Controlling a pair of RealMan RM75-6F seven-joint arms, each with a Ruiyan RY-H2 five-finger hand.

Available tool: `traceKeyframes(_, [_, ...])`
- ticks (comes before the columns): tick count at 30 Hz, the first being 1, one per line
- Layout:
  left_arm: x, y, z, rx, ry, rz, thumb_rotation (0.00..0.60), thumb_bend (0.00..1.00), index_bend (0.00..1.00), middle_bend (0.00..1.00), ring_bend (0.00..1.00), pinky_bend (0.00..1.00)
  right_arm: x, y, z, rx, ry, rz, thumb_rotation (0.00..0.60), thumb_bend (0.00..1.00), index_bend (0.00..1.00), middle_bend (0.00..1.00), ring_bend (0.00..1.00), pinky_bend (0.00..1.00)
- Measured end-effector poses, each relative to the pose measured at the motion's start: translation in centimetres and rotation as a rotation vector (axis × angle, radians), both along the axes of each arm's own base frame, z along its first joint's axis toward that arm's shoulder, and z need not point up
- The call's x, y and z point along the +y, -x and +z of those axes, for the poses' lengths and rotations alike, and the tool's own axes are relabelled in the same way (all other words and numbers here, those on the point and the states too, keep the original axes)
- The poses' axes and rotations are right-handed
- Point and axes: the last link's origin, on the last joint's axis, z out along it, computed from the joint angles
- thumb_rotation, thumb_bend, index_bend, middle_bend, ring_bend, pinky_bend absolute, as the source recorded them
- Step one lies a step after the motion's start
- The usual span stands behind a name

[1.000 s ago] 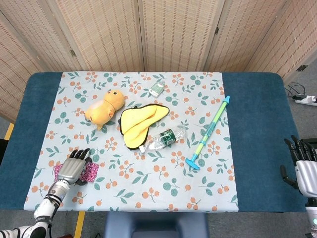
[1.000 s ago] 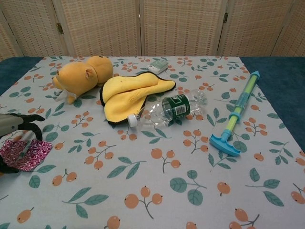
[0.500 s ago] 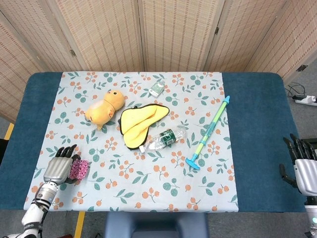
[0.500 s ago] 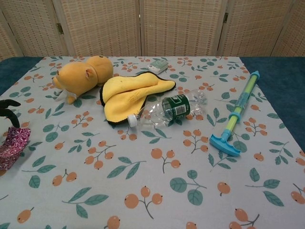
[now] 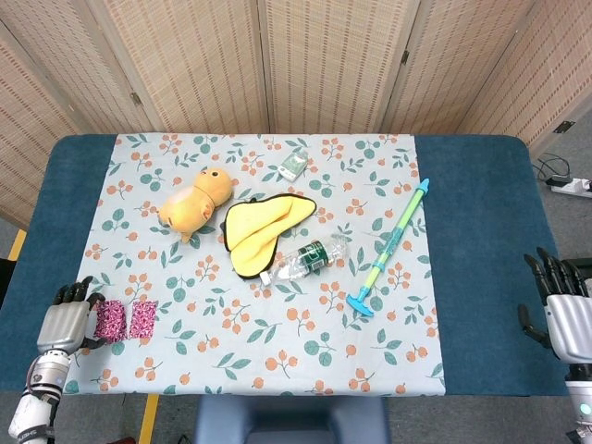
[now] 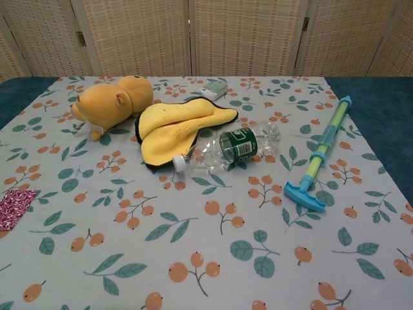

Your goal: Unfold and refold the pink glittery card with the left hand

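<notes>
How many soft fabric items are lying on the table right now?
2. The orange plush toy lies at the far left of the cloth, and the yellow towel sits just right of it, beside the plastic bottle. None seem hidden.

Bright, even overhead light, no glare. Soft short shadows under the plush toy (image 6: 110, 101) and the bottle (image 6: 226, 149) beside it. Both views sharp; table (image 5: 481, 231) edges bow slightly.
</notes>
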Motion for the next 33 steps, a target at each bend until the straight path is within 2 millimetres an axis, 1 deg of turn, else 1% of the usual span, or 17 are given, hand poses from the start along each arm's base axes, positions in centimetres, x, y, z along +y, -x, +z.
traceKeyframes(4, [-0.3, 0.6, -0.6, -0.006, 0.004, 0.026, 0.593, 0.21, 0.29, 0.0, 0.0, 0.0, 0.0, -0.1, 0.0, 0.001, -0.002, 0.0, 0.6, 0.52, 0.0, 0.0, 0.0, 0.0])
traceKeyframes(11, [0.0, 0.7, -1.4, -0.014, 0.0, 0.041, 0.592, 0.21, 0.29, 0.0, 0.0, 0.0, 0.1, -0.1, -0.1, -0.001, -0.002, -0.001, 0.6, 0.52, 0.0, 0.0, 0.0, 0.0])
traceKeyframes(33, [0.0, 1.0, -1.9, -0.001, 0.017, 0.083, 0.595, 0.21, 0.25, 0.0, 0.0, 0.0, 0.2, -0.1, 0.1, 0.0, 0.001, -0.004, 0.6, 0.52, 0.0, 0.0, 0.0, 0.0])
